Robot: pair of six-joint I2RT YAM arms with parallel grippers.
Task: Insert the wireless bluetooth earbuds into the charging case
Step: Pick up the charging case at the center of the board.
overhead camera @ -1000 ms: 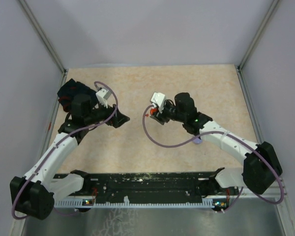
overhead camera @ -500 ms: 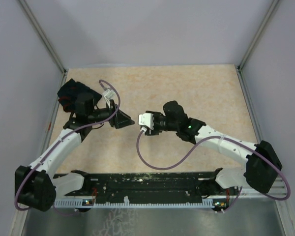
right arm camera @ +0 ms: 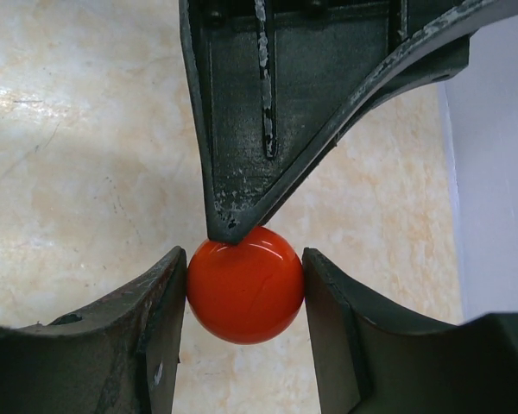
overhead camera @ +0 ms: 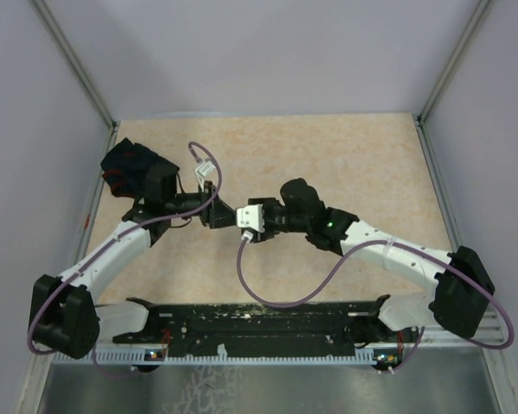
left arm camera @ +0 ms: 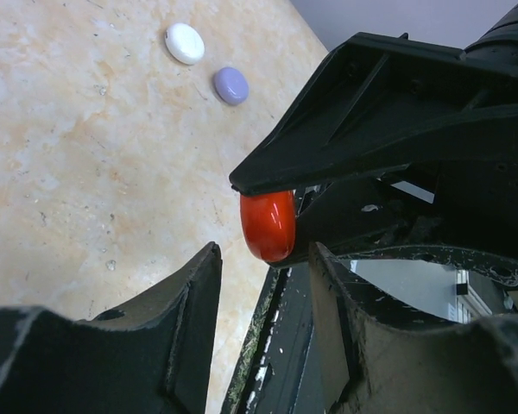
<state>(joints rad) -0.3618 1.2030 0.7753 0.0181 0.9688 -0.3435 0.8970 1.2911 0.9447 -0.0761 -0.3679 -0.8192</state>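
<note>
Charging case [left arm camera: 268, 226]: red disc, clamped at its rim and held above the table [overhead camera: 328, 155].
Right gripper [right arm camera: 244, 297]: closed on the charging case, one finger pressed against each side of the rim.
Left gripper [left arm camera: 263, 285]: jaws stood apart and gripped nothing; its fingertips stood either side of the case's edge, not touching it.
Arms: met tip to tip over the middle of the table.
Surroundings: white disc [left arm camera: 185, 43] and pale purple disc [left arm camera: 230, 85] lay close together on the table, well apart from both grippers.

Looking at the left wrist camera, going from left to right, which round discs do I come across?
white disc → purple disc → red disc
</note>
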